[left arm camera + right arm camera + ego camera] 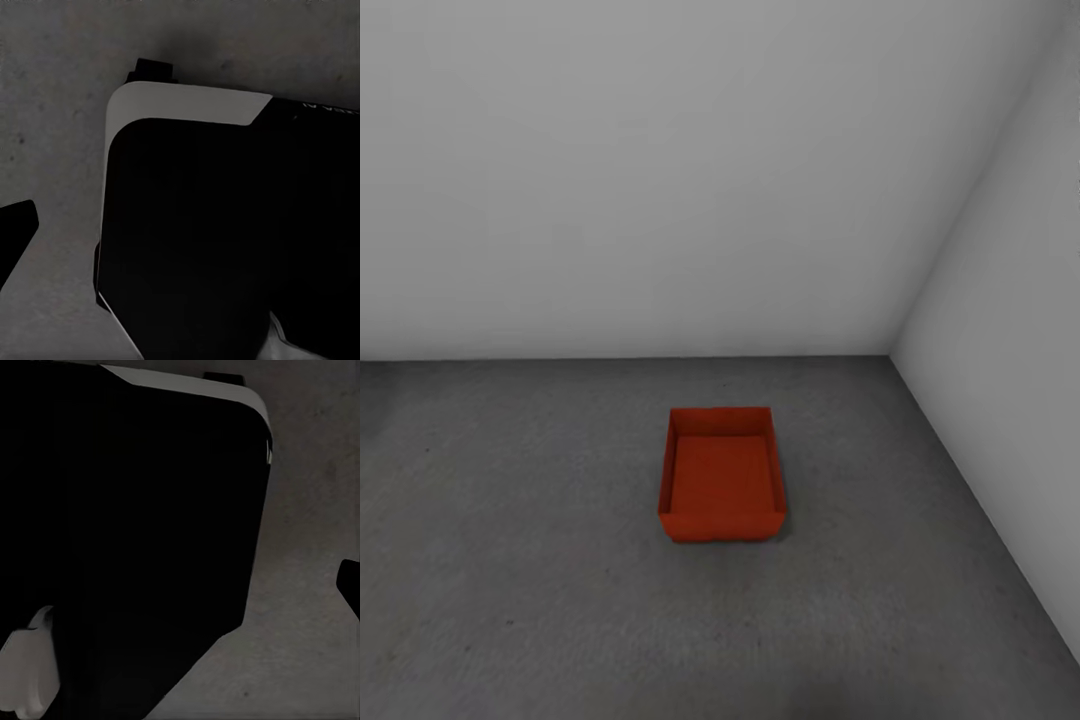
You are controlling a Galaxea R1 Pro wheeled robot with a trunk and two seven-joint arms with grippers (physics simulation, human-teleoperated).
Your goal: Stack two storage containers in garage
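A red-orange open-topped storage container [722, 480] sits upright on the grey speckled concrete floor [510, 580] of the garage, near the corner of two white walls. Its inside looks empty. I cannot tell whether it is one bin or two nested. No arm reaches near it in the head view. In the left wrist view one dark finger [13, 232] of my left gripper pokes in at the edge, above the floor. In the right wrist view one dark finger [351, 585] of my right gripper shows the same way. Nothing is seen held by either.
The back wall [660, 180] and the right wall [1010, 350] meet behind and to the right of the container. My own black base with its white trim [187, 105] [187, 382] fills much of both wrist views, standing on the concrete.
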